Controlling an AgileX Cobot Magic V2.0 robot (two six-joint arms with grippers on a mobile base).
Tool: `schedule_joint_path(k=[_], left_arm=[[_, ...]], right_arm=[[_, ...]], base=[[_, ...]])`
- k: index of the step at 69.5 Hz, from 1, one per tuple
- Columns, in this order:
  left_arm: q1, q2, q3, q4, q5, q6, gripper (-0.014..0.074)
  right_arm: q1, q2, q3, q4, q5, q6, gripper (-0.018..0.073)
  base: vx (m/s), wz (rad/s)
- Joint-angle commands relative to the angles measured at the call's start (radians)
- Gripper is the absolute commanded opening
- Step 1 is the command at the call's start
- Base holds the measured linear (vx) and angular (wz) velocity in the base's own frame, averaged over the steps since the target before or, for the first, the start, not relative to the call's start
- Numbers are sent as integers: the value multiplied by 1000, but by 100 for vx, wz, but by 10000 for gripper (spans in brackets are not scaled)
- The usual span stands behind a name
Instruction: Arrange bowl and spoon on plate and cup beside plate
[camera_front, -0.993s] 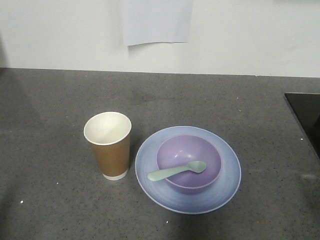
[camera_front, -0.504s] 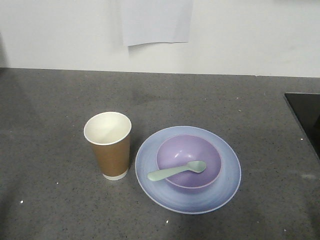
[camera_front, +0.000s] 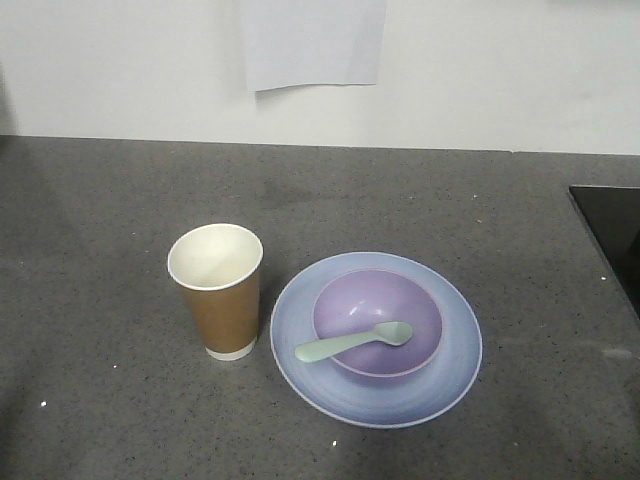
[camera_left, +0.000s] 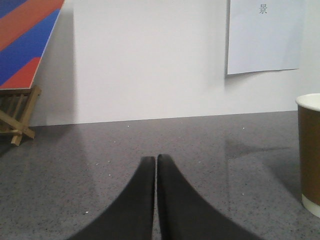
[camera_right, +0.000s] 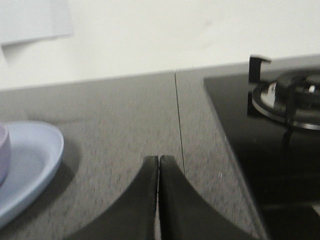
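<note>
On the speckled grey stone bench (camera_front: 120, 230), the round, shallow pale blue plate (camera_front: 455, 350) carries the smooth lavender-purple plastic bowl (camera_front: 378, 300) at its middle, and the small pale mint-green plastic spoon (camera_front: 352, 342) lies across that bowl with its handle pointing over the bowl's rim towards the cup. The tapered brown paper cup (camera_front: 220, 300) with white rim and base band stands upright just beside the plate, on its left, not touching it. My left claw (camera_left: 155, 161) is pressed together and holds nothing, low over bare bench to the left of the cup, and my right claw (camera_right: 158, 161) is likewise pressed together and empty, on the far side of the plate from the cup, near a black glass hob (camera_right: 235, 130) with a gas burner (camera_right: 290, 97).
</note>
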Motion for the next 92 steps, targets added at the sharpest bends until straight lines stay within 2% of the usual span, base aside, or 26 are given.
schedule_joint_path(k=[1, 21, 92], left_arm=[[4, -14, -8, -8, -71, -7, -6], [4, -14, -8, -8, -71, -7, -6], [4, -14, -8, -8, -71, -7, -6]], right_arm=[[-5, -11, 5, -81, -119, 77, -11], [-5, -11, 5, -22, -125, 48, -11], [-5, -11, 5, -28, -117, 42, -11]], base=[[0, 0], [0, 0], [0, 0]])
